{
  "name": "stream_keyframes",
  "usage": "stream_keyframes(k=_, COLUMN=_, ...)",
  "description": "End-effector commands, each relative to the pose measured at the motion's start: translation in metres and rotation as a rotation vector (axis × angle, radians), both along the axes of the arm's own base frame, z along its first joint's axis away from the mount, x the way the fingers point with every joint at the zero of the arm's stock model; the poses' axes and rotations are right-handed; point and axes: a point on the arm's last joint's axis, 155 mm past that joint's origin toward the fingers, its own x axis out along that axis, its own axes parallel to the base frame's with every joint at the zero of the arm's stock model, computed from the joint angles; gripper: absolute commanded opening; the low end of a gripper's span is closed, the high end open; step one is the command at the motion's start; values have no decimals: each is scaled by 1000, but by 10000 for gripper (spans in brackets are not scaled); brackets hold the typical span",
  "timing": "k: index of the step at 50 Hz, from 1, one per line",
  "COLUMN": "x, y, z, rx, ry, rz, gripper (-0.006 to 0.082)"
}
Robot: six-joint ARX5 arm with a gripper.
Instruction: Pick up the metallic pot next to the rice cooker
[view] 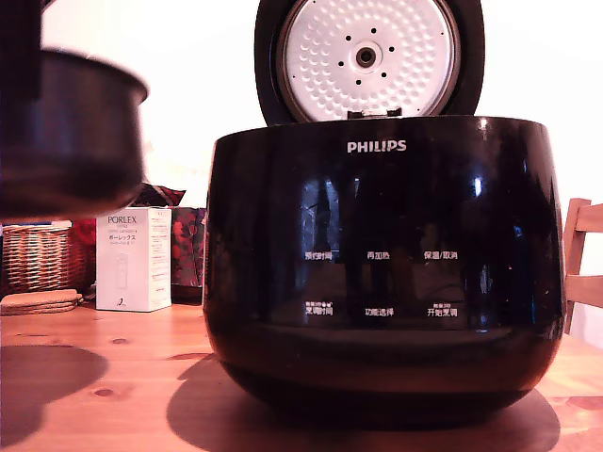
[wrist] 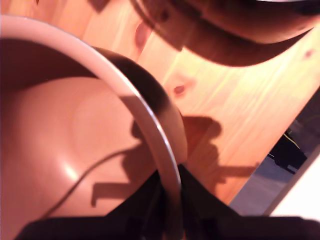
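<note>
Your metallic pot (view: 71, 132) is up off the counter (view: 122, 377), hanging in the air at the exterior view's left with its shadow lying on the wood below it. In the wrist view the pot (wrist: 75, 145) fills most of the frame, and your jaws are pinching its thin pale rim, one dark finger (wrist: 140, 207) inside the bowl and the other against the outer wall, so the gripper (wrist: 170, 210) straddles the rim. The pot's smooth interior lies on the inner side of the jaws, and the shadow of the gripper and a cable falls across it. Beyond the outer side of the jaws you can see bare wooden counter with knots, and past that the curved lower body of the rice cooker (wrist: 240, 35), well apart from the pot. In the exterior view the rice cooker (view: 386, 273) sits on the counter at centre, glossy black, marked PHILIPS, its lid (view: 367, 58) raised upright to show the white dimpled plate. Behind the lifted pot stand a white PORLEX box (view: 134, 259) and a wicker basket (view: 38, 256). A wooden chair (view: 582, 264) shows at the exterior view's right edge.
</note>
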Motion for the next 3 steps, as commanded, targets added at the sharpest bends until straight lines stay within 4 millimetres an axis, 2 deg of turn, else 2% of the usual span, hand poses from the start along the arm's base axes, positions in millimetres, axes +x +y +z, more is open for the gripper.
stream_keyframes(k=1, x=4, y=-2, z=16, rx=-34, ry=-55, rz=6, gripper=-24)
stream_keyframes(k=3, x=4, y=-2, z=16, rx=-34, ry=-55, rz=6, gripper=-24)
